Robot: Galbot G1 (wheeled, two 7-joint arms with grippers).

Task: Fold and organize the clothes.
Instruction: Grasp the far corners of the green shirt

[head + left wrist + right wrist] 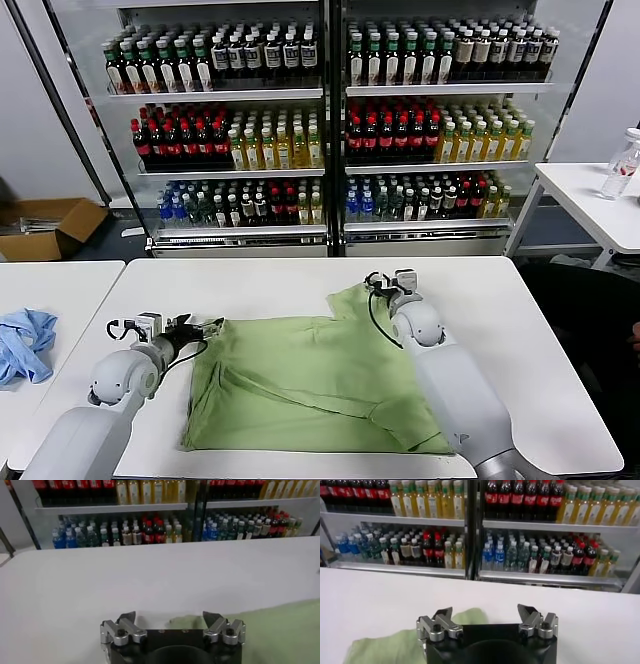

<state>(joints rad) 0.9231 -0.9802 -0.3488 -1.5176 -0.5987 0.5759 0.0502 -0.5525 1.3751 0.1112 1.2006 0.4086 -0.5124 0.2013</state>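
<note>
Blue cloth (pixel 25 343): we see it crumpled on the side table.
Left gripper (pixel 205 327): jaws spread wide, empty, at the shirt's left edge.
Polo shirt (pixel 300 385): partly folded on the white table (pixel 500 330).
Right gripper (pixel 385 283): spread wide, empty, over the shirt's far corner.

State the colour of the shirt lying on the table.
Light green shirt, plain as it lies; the head view shows it best.

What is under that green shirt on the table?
The green shirt lies flat on the white table, which shows bare all around it. Whatever lies beneath the fabric, and between its folded layers, is covered and cannot be seen.
</note>
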